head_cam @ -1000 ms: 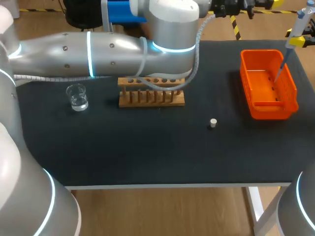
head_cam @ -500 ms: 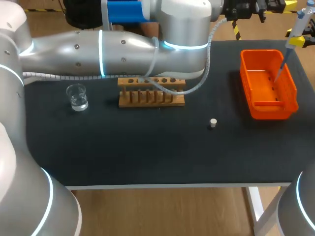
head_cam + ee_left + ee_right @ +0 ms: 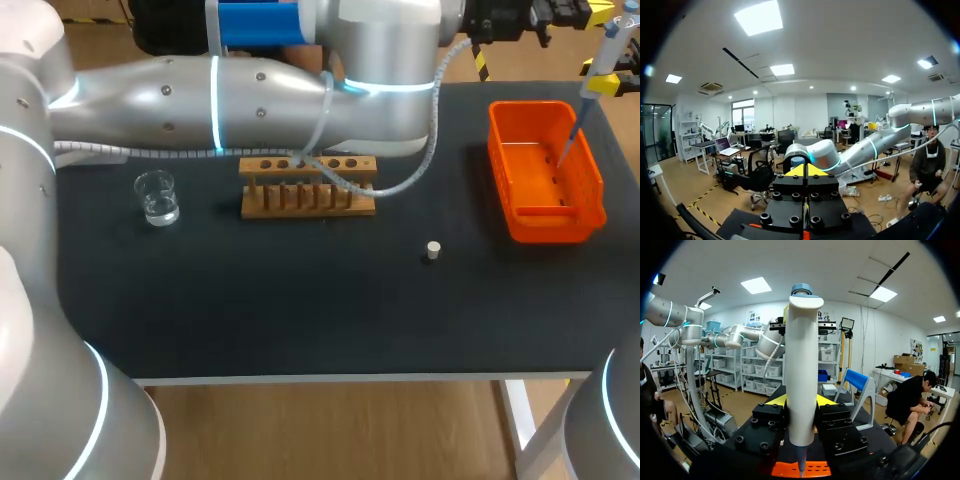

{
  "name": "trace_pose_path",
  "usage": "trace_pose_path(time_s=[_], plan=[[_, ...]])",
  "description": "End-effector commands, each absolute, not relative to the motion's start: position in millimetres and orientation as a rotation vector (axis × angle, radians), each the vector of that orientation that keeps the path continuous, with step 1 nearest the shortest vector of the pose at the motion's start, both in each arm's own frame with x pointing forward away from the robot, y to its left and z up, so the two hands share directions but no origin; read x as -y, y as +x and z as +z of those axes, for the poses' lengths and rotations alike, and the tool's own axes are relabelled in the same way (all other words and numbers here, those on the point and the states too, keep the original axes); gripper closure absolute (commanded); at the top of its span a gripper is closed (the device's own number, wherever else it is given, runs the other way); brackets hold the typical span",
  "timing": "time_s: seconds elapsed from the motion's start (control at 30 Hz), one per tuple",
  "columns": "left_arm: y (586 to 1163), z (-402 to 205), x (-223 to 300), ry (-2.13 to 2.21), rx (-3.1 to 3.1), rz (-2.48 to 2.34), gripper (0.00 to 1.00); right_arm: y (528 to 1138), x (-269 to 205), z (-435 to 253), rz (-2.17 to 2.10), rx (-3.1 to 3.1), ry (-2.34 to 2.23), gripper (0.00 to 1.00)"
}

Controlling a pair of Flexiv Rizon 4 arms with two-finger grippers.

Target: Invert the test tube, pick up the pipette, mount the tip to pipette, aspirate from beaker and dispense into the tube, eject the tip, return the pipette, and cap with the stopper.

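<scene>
The pipette (image 3: 598,70) stands upright over the table's far right corner. Its slim lower end points down into the orange bin (image 3: 545,228), which probably serves to catch the ejected tip. The right gripper (image 3: 801,401) clamps the pipette's white body from both sides with its yellow tips pressed against it, leaving the plunger end free above. Whether a tip sits on the shaft is too fine to tell.

The left gripper (image 3: 805,170) has its fingers closed together on nothing and hangs past the far edge, near the bin's far end. The left arm (image 3: 250,95) lies along the far edge, above the wooden rack (image 3: 308,200). No test tube can be made out in the rack.

The beaker (image 3: 157,197) of clear liquid stands toward the left edge. The stopper (image 3: 432,250) lies alone mid-table, likely set aside for the capping step.
</scene>
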State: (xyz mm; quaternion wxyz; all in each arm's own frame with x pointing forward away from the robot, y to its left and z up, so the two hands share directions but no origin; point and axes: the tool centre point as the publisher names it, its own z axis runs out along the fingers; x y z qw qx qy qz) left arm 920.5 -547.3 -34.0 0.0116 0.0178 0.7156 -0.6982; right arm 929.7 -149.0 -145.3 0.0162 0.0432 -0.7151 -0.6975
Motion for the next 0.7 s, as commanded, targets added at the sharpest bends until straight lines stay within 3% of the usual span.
trace_pose_path(time_s=[0.03,0.7], plan=[[927.3,-39.8,555.0,0.062,-2.225,-2.193,1.00,930.3,149.8,-144.7,-2.166,2.225,0.137,1.00],[933.2,-42.5,563.4,0.068,-2.259,-2.181,1.00,930.3,149.8,-144.7,-2.166,2.225,0.137,1.00]])
